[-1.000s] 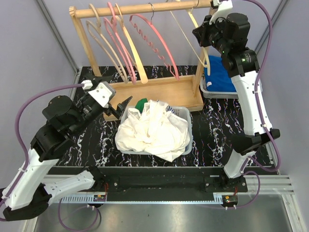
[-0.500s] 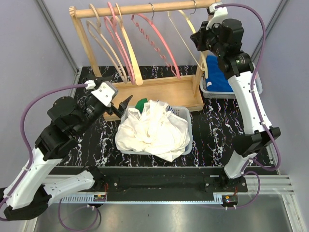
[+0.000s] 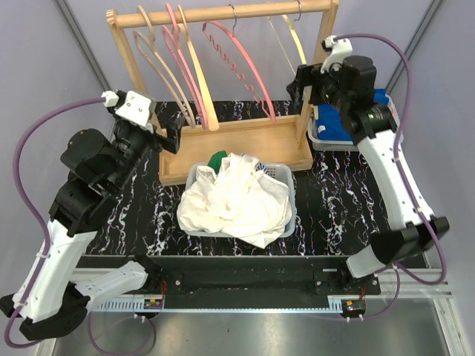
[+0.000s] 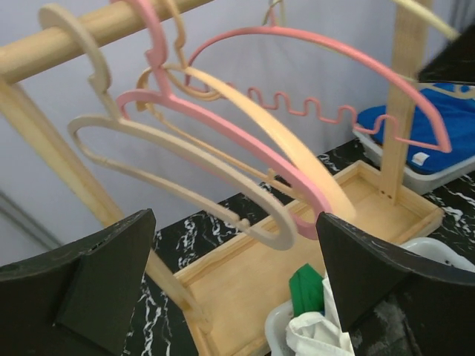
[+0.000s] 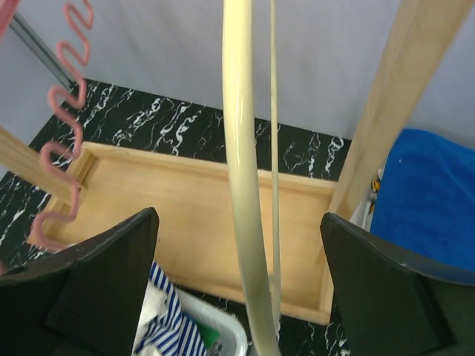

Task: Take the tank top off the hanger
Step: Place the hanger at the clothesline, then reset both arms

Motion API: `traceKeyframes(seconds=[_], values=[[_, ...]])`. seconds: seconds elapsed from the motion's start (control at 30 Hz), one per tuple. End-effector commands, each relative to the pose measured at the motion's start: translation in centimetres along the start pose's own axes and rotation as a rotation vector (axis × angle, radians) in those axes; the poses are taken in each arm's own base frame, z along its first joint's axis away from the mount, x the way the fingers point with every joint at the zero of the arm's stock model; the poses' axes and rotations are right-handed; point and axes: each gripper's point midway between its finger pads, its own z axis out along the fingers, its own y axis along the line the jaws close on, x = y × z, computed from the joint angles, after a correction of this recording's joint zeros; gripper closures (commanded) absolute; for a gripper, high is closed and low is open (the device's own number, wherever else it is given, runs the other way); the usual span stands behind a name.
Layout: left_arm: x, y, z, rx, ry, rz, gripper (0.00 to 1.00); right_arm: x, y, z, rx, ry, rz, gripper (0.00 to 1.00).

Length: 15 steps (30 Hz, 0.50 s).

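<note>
**Hangers Bare, Both Claws Apart**

Top view: the right claw (image 3: 299, 83), shut high at the wooden rack (image 3: 223, 13) a second earlier, had sprung apart and dropped. The left claw (image 3: 168, 133), also apart, had risen. No tank top hung there. Presumably it lay in the white cloth heap (image 3: 234, 200) below both claws: soft, light, best pinched at a strap.

Left wrist: bare pink plastic hangers (image 4: 326, 43) hung ahead.

Right wrist: a bare cream plastic hanger (image 5: 241, 148) stood between the spread fingers.

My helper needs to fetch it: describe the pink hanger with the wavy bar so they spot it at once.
Look at the wooden rack at the back of the table. Near the middle of its top rod hangs a pink hanger. Unlike the plain pink one to its left and the pale ones, its lower bar runs in waves.
</note>
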Motion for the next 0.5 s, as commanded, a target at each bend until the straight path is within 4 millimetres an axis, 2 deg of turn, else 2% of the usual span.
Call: traceKeyframes(seconds=[0.0,0.03,0.07,0.1,0.17,0.2,0.23,0.27,0.3,0.33,0.37,0.4,0.43,0.47], values=[[-4.0,3.5,-0.9,-0.093,-0.084,-0.03,0.01,-3.3,0.9,-7.4,-0.001,-0.14,-0.003,0.0],[-4.3,3.9,-0.8,-0.098,-0.084,-0.023,0.01,-4.1,1.4,-9.9,-0.013,-0.179,-0.007,0.0],[-4.2,5.1,-0.6,-0.134,-0.068,-0.01,0.01,-3.0,1.5,-10.5,-0.02,-0.165,0.004,0.0],[-5.0,5.7,-0.9,-0.143,-0.084,0.0,0.01,-3.8,2.3,-13.1,-0.048,-0.207,0.004,0.0],[-4.9,7.3,-0.9,-0.189,-0.072,0.01,0.01,-2.4,2.9,-14.9,-0.071,-0.189,0.024,0.0],[-4.9,7.5,-0.7,-0.179,-0.073,0.009,0.01,-2.9,3.4,-17.3,-0.087,-0.227,0.028,0.0],[-4.5,7.9,-0.7,-0.187,-0.064,0.001,0.01,-2.4,3.7,-18.3,-0.093,-0.223,0.035,0.0],[-3.5,9.2,-0.7,-0.23,-0.035,-0.013,0.01,-1.5,3.8,-19.0,-0.1,-0.211,0.043,0.0],[-2.8,8.9,-0.3,-0.198,-0.023,-0.025,0.01,-1.7,4.0,-21.1,-0.102,-0.246,0.044,0.0],[-0.8,9.1,0.1,-0.192,0.02,-0.044,0.01,-0.8,3.9,-21.6,-0.09,-0.225,0.054,0.0],[0.9,10.1,-0.2,-0.221,0.055,-0.061,0.01,0.5,3.6,-21.7,-0.074,-0.199,0.074,0.0],[2.2,9.8,0.0,-0.192,0.076,-0.074,0.01,0.9,2.9,-22.6,-0.034,-0.204,0.087,0.0],[3.6,10.0,0.0,-0.194,0.097,-0.086,0.01,2.3,2.6,-22.6,-0.014,-0.165,0.099,0.0],[7.0,10.5,-0.2,-0.215,0.154,-0.11,0.01,3.9,2.1,-22.2,0.011,-0.13,0.131,0.0]])
